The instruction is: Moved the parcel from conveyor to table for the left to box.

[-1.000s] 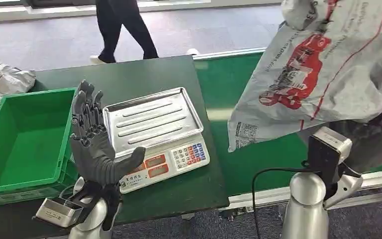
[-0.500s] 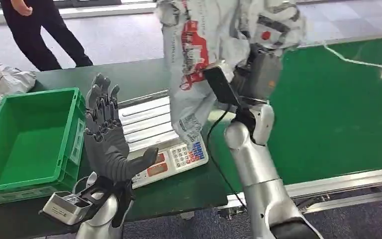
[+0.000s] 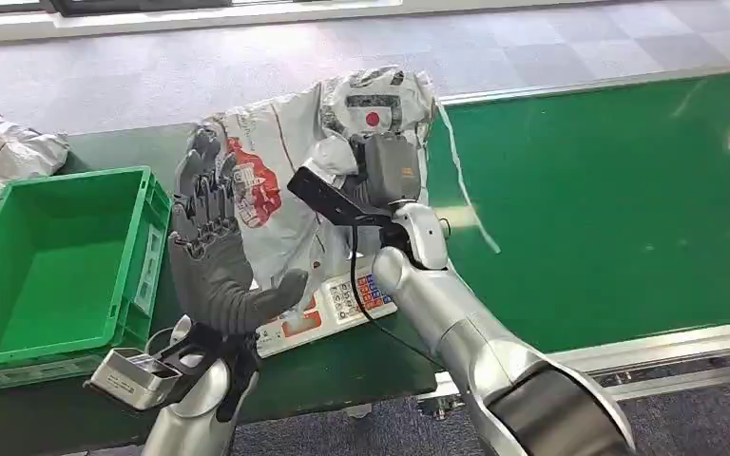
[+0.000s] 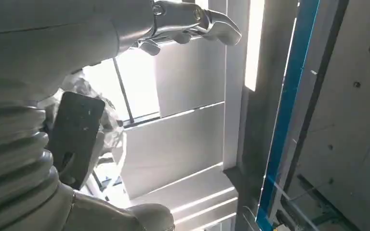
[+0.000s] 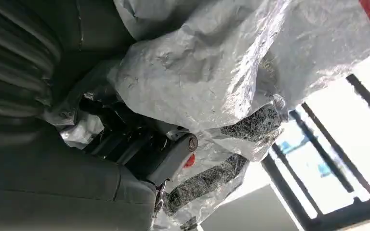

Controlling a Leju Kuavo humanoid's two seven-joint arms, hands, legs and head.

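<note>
With my right hand (image 3: 387,169) clamped on the parcel (image 3: 290,180) over the scale (image 3: 347,296), my raised left hand (image 3: 211,256), fingers spread, risks snagging it.

Both arms are smooth silver tubes, the right arm (image 3: 456,318) ending near the picture's bottom edge in a dark band; a thin black cable loops along its wrist; a flat black camera module (image 3: 328,198) juts from that wrist; the left hand (image 3: 211,258) is dark grey with segmented fingers and a thick grey thumb; a silver boxed camera (image 3: 133,378) sits at the left wrist; ribbed grey covers sheathe the palms.
</note>
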